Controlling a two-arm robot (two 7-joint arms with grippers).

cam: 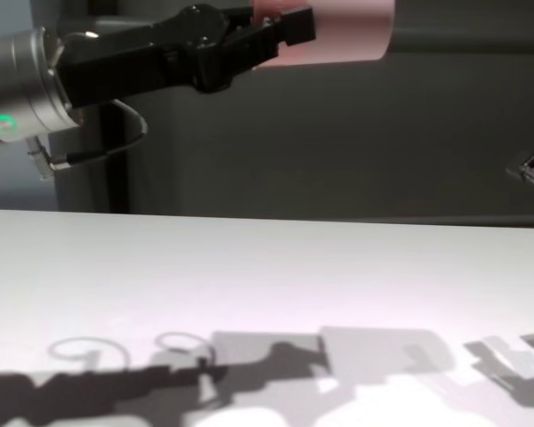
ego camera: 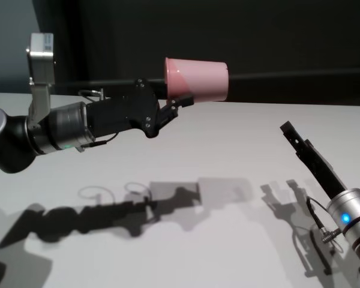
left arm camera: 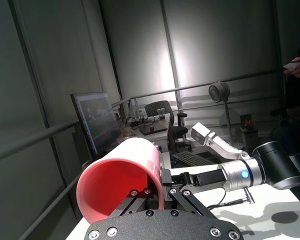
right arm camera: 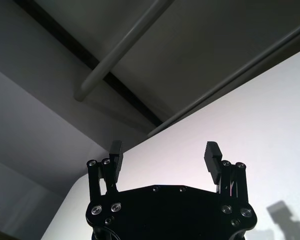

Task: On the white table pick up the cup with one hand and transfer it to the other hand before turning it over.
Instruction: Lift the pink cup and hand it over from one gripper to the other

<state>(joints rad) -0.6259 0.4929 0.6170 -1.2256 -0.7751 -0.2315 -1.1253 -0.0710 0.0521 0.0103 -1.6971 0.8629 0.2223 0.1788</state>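
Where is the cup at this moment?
In the head view the cup is in the air above the white table, lying sideways near the centre, its rim clamped by the left pincer; the open right pincer waits apart at right.

Dark matte wall panels close off the space behind the work area, crossed by a pale grey horizontal rail. Farther back, a flat black computer monitor with a lit screen stands on a cluttered desk, beside a black office chair. Strong light washes one tall grey panel.
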